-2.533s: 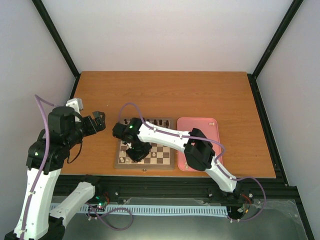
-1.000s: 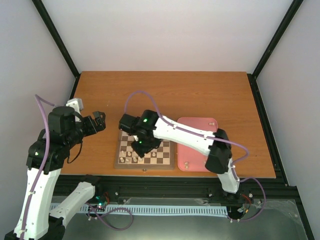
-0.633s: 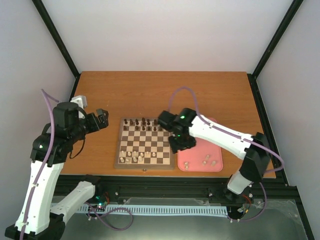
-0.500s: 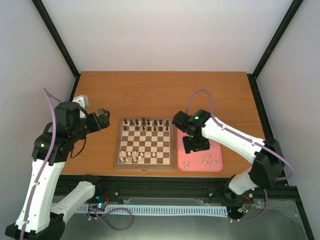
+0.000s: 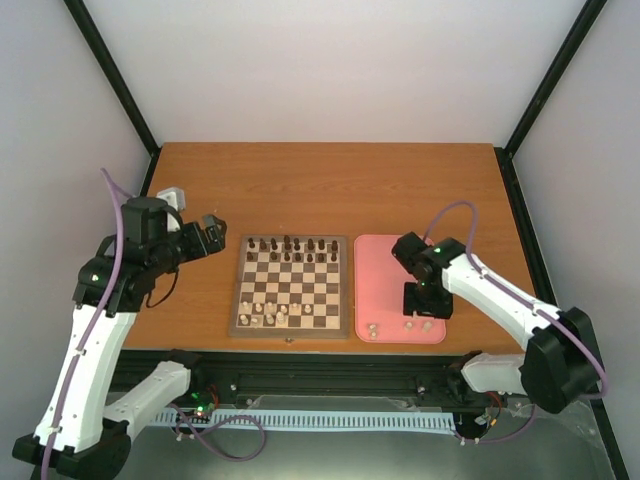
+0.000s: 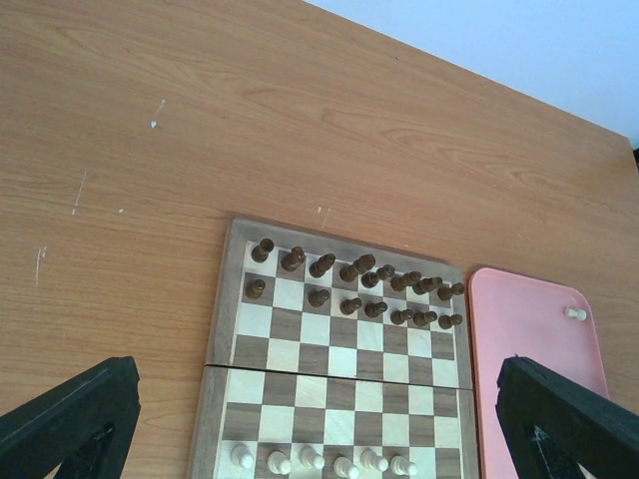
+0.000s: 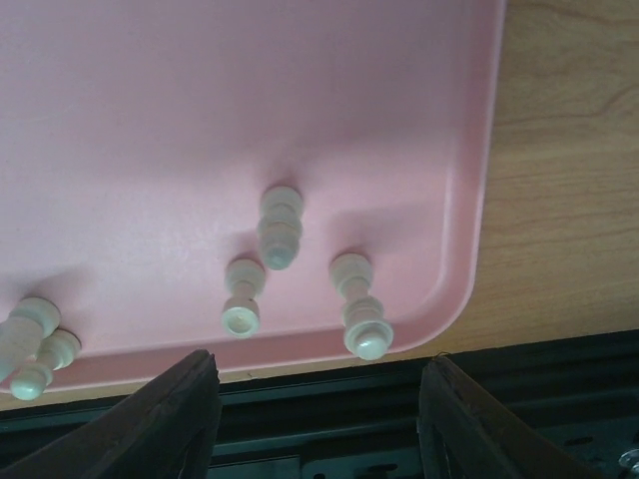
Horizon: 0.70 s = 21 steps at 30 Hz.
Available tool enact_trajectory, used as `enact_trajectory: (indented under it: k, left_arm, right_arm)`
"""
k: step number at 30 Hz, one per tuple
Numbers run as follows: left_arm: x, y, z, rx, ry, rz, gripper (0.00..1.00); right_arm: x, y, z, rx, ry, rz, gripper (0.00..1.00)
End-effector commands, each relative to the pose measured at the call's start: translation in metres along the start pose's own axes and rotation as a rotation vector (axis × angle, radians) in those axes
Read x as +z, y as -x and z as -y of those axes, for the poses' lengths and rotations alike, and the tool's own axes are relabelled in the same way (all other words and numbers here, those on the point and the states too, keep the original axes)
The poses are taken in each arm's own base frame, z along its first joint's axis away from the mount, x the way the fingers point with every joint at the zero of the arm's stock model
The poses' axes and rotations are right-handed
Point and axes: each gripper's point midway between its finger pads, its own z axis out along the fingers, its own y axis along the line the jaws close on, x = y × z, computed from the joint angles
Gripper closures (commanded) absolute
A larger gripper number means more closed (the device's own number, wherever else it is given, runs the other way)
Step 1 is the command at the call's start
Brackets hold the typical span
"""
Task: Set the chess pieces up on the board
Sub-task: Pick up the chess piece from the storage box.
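Just above chess pieces, right hand open

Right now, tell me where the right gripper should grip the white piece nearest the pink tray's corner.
Grip the white piece around its narrow waist under the rounded head, coming straight down. It seems to stand upright, apart from its neighbour and the tray's raised rim, so the open right gripper should fit a finger either side.
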Motion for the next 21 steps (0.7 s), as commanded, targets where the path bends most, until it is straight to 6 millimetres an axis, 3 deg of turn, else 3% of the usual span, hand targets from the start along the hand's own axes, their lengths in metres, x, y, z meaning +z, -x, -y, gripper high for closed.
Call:
enact_trajectory:
  k: [1, 21]
  left_arm:
    - [0.006, 0.005, 0.005, -0.016, -0.027, 0.008, 0.0]
    - [0.017, 0.005, 0.008, -0.026, -0.029, -0.013, 0.0]
  right_arm:
    - [0.005, -0.001, 0.005, 0.079, 0.063, 0.004, 0.45]
    - [0.035, -0.015, 0.016, 0.122, 0.109, -0.077, 0.52]
